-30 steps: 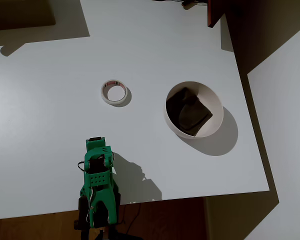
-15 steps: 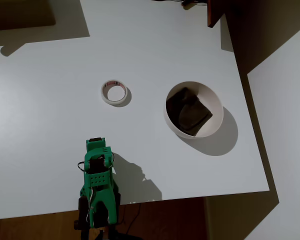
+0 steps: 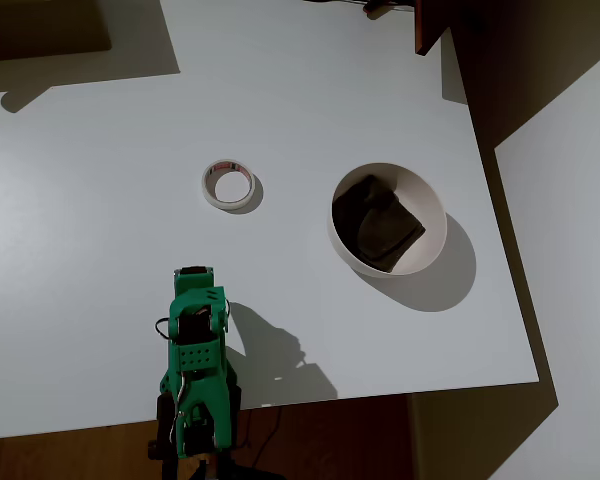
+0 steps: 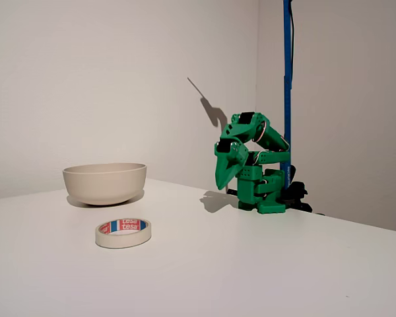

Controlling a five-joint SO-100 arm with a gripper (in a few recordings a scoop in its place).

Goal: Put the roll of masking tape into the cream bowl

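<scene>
Tape roll (image 3: 229, 185) flat on table (image 3: 100, 200) — cream bowl (image 3: 435, 215) beside, brown cloth (image 3: 376, 222) inside.

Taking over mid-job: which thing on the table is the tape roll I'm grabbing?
On the white table, in the overhead view, look left of the cream bowl. The roll of masking tape lies flat there: a small off-white ring, red-printed inside.

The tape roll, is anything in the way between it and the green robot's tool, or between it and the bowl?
Nothing visible is. In the overhead view, bare white table lies between the tool and the roll of masking tape, and between the tape and the cream bowl. The bowl already holds a dark brown cloth.
</scene>
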